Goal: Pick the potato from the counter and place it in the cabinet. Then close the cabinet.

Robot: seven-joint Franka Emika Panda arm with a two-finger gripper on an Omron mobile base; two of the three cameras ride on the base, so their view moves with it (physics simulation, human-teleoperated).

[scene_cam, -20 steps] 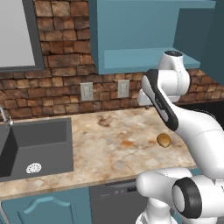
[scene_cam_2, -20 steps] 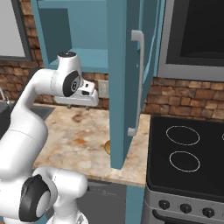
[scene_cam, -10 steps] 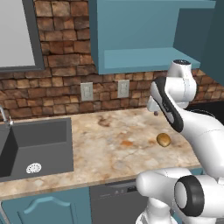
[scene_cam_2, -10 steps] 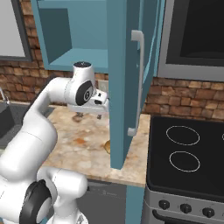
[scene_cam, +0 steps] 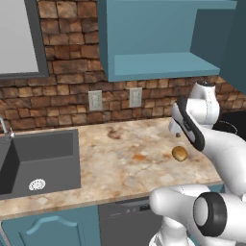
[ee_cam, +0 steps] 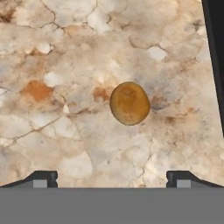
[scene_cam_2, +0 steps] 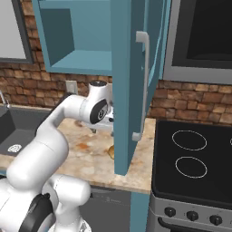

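The potato (scene_cam: pixel 180 153) is a small golden-brown lump lying on the marbled counter (scene_cam: pixel 120 158) near its right end. My gripper (scene_cam: pixel 178 135) hangs just above and slightly behind it, pointing down. In the hand view the potato (ee_cam: pixel 129 103) lies on bare stone ahead of the gripper (ee_cam: pixel 112 177), whose two dark tips stand wide apart with nothing between them. The teal cabinet (scene_cam: pixel 158 43) is open above, with a bare shelf (scene_cam: pixel 158 65). Its door (scene_cam_2: pixel 129 90) with a silver handle (scene_cam_2: pixel 144 86) swings out and hides the right edge of the hand; a sliver of potato (scene_cam_2: pixel 110 152) shows beside it.
A dark sink (scene_cam: pixel 38 158) takes up the counter's left end. A black stovetop (scene_cam_2: pixel 195 158) borders the counter on the right, under a microwave (scene_cam_2: pixel 204 36). Two wall outlets (scene_cam: pixel 115 98) sit on the brick backsplash. A dark edge (ee_cam: pixel 214 52) runs down the right of the hand view.
The arm has swung right and lowered its hand over the potato. The jaws opened a little wider. The potato has not moved.
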